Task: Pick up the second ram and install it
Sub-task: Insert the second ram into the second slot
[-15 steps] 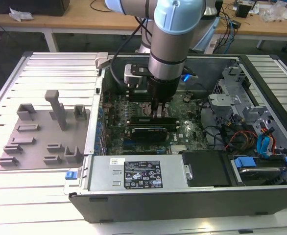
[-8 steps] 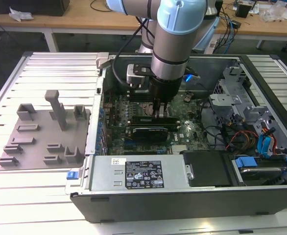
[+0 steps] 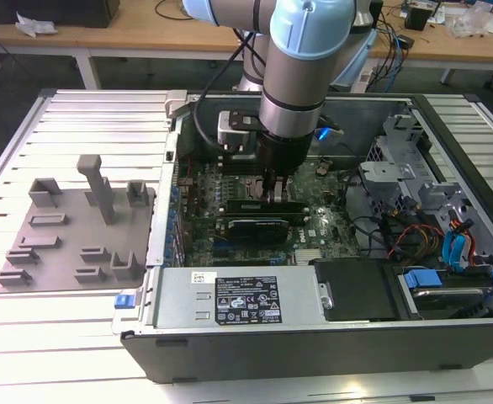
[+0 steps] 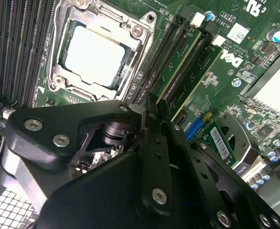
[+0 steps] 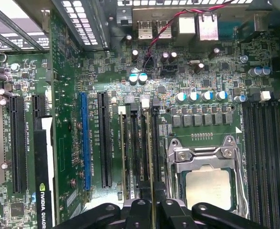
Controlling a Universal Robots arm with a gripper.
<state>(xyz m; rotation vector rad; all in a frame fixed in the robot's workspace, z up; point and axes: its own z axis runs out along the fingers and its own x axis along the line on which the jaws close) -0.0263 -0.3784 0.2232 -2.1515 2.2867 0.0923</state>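
Gripper (image 3: 277,192) at frame centre in the exterior view, fingers clamped on the second ram (image 5: 155,157), which stands edge-on in a memory slot beside the CPU socket (image 5: 208,183) on the motherboard (image 5: 188,86).

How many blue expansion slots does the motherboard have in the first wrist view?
1. The blue slot stands beside a long black slot; the graphics card may hide others.

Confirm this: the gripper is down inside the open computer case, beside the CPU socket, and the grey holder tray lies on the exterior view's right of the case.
One detail is wrong: in the exterior view the grey holder tray lies on the left of the case. The gripper is indeed inside, beside the CPU socket.
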